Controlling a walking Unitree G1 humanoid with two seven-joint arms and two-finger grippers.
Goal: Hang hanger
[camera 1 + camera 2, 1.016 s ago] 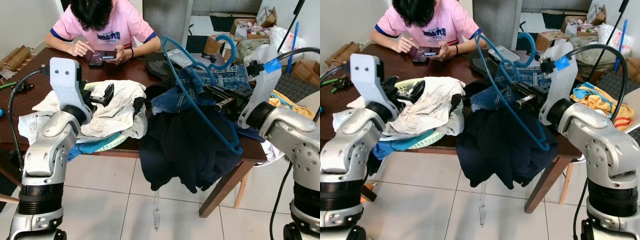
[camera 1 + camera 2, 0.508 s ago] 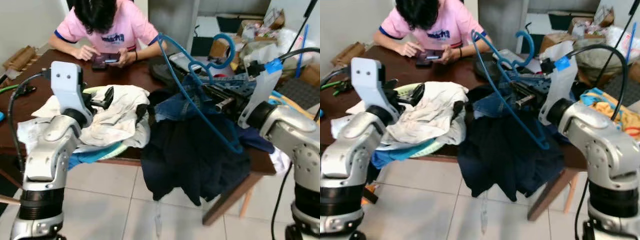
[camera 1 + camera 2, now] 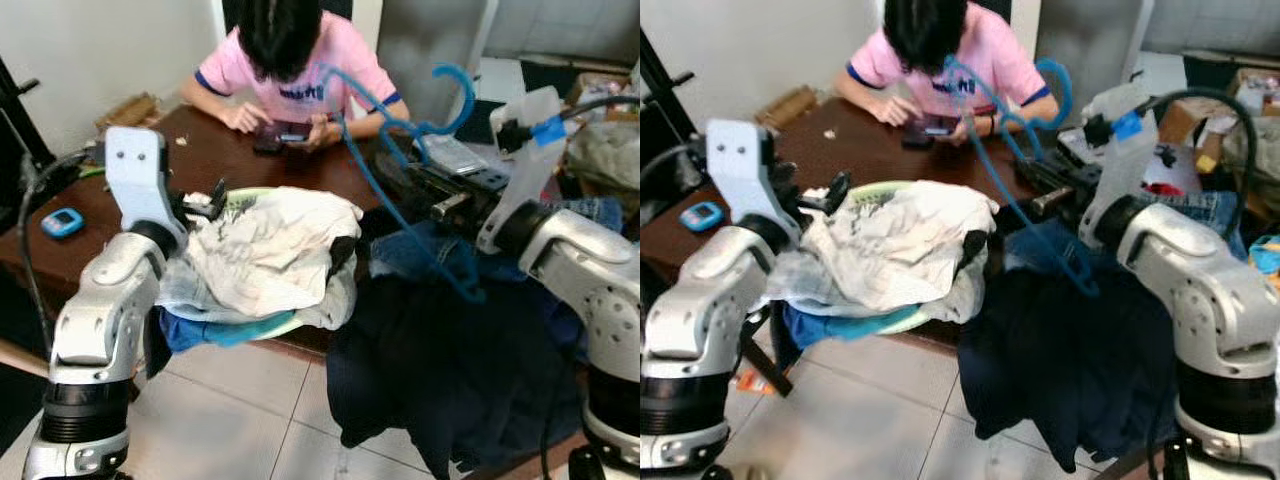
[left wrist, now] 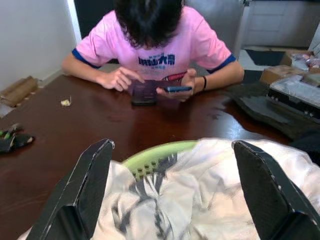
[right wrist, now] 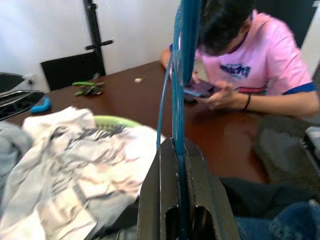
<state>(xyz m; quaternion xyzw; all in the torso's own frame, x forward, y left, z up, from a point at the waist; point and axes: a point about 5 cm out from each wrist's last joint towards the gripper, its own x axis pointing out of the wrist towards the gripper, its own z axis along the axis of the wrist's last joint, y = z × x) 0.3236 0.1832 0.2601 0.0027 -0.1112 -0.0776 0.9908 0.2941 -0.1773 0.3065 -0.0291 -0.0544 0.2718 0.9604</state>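
Right gripper [image 5: 182, 165] clamped on blue hanger [image 3: 395, 150]; left gripper [image 4: 170, 190] spread wide, empty, over white garment [image 3: 265, 250]. View panned left since earlier; hanger unhung, no rail visible.

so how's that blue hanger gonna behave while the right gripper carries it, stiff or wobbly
Probably wobbly: the blue hanger is thin, and the right gripper pinches only one bar, so the rest sticks out free. It looks light, so weight is unlikely to matter. Its open frame and hook could snag the denim just below it.
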